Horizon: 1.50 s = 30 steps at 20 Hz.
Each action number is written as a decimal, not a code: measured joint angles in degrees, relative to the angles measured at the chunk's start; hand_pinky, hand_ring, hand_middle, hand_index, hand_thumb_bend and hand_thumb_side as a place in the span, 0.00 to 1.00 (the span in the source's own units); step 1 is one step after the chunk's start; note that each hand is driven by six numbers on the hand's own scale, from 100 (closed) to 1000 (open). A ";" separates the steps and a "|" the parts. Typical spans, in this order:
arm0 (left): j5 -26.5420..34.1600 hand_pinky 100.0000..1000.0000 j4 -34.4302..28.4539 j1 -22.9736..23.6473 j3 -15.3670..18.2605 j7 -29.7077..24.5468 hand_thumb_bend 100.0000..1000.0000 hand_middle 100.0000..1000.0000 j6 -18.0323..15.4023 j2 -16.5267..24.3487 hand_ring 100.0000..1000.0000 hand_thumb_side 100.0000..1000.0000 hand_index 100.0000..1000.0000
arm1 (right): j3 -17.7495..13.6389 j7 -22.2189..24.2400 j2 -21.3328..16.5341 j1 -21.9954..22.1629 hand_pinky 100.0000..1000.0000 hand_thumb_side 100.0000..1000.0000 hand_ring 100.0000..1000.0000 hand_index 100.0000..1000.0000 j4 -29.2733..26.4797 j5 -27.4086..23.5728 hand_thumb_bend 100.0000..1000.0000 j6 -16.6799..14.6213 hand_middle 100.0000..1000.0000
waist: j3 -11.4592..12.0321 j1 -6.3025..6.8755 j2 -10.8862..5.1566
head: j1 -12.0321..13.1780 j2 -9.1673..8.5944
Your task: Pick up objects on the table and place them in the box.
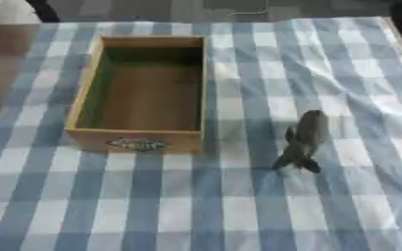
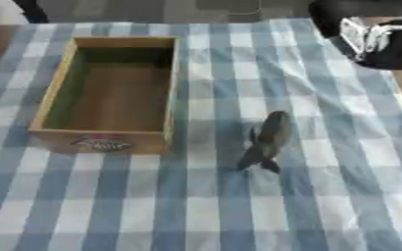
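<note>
Up at the far right corner, the right robot hand (image 2: 378, 41) hangs over the edge of the desk, a black bulk with a pale silver part showing on it. It is too dark and cut off by the edge of the right eye view to make out its fingers, so whether they are spread or curled I cannot tell. It touches nothing on the cloth and sits well apart from the things below it. The left robot hand shows in neither view.

Nearer to me, right of centre on the cloth, lies the small grey-green toy shaped like a fish or shark (image 1: 302, 141), long in the body with darker fins or a tail at its near end. It points lengthwise away from me, tilted a little, and casts a short shadow on the cloth. It lies outside the box, apart from it, off its near right corner.

To the left stands the open rectangular wooden box (image 1: 84, 82) with pale sides and a darker brown floor. It holds nothing. A small coloured label (image 1: 137, 144) marks its near wall.

Everything rests on a blue and white checked tablecloth (image 1: 196, 206) spread over the desk, whose brown wood (image 1: 3, 63) shows bare along the left side.
</note>
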 measured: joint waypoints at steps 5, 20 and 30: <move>0.00 0.81 0.00 0.32 -0.02 -0.32 0.00 0.76 0.04 0.01 0.81 0.59 0.77 | 2.30 9.73 -4.62 -3.76 0.81 0.54 0.89 0.89 -0.06 3.99 0.37 -2.35 0.82 | 0.23 -0.17 -0.48 | -0.30 0.49; 0.00 0.81 0.00 0.40 -0.35 -0.52 0.00 0.76 0.17 0.04 0.81 0.59 0.77 | 5.72 27.15 -7.22 -9.46 0.87 0.16 0.95 0.91 3.49 4.99 0.49 -9.22 0.84 | 0.26 -0.41 -0.74 | -0.56 0.42; 0.03 0.81 0.00 0.37 -0.69 -0.88 0.00 0.76 0.10 0.08 0.81 0.58 0.77 | 13.98 33.53 -8.41 -12.72 0.89 0.00 0.98 1.00 10.50 6.88 0.47 -15.39 0.85 | 0.90 -0.72 -0.74 | -1.13 -0.08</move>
